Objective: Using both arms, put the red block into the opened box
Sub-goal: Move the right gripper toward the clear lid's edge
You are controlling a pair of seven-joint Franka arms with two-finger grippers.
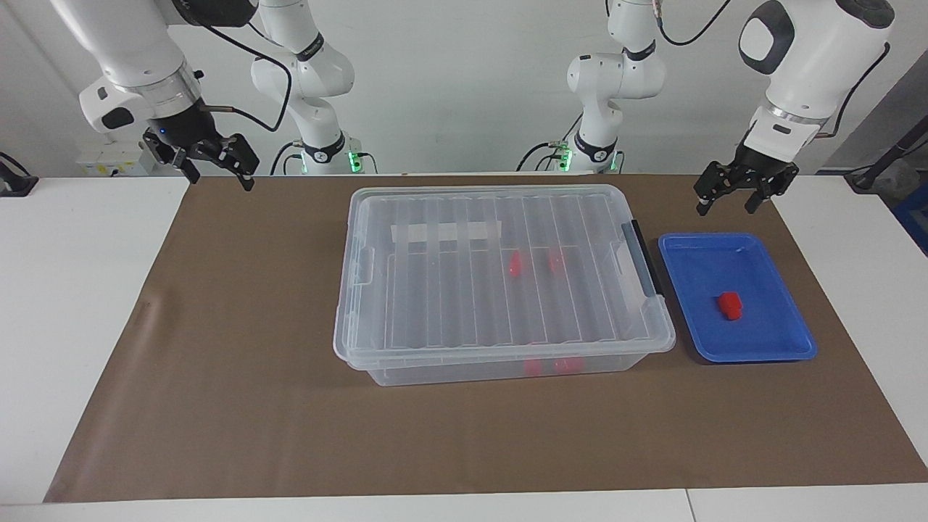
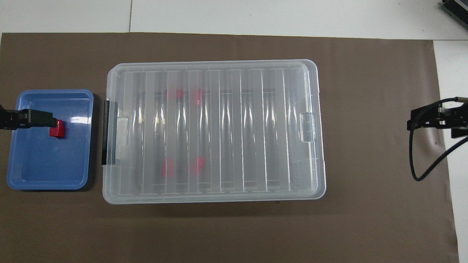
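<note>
Facing view: both white arms hang raised above the tabletop [image 1: 87,304] at opposite ends of the brown mat [image 1: 239,406]. The left gripper [image 1: 734,197] points down above the blue tray [image 1: 783,348], fingers spread and empty. The right gripper [image 1: 217,168] points down over the middle of the mat's edge at the right arm's end, fingers spread, holding nothing. The red block [image 1: 730,305] lies in the tray, beside the clear box [image 1: 435,366], whose ribbed lid [image 1: 449,290] is on; other red blocks [image 1: 516,264] show through it.

Overhead view: the left gripper [image 2: 22,119] covers the tray's [image 2: 47,175] edge beside the red block [image 2: 57,129]. The right gripper [image 2: 437,118] sits over the mat's [image 2: 365,226] edge, well apart from the box [image 2: 215,195].
</note>
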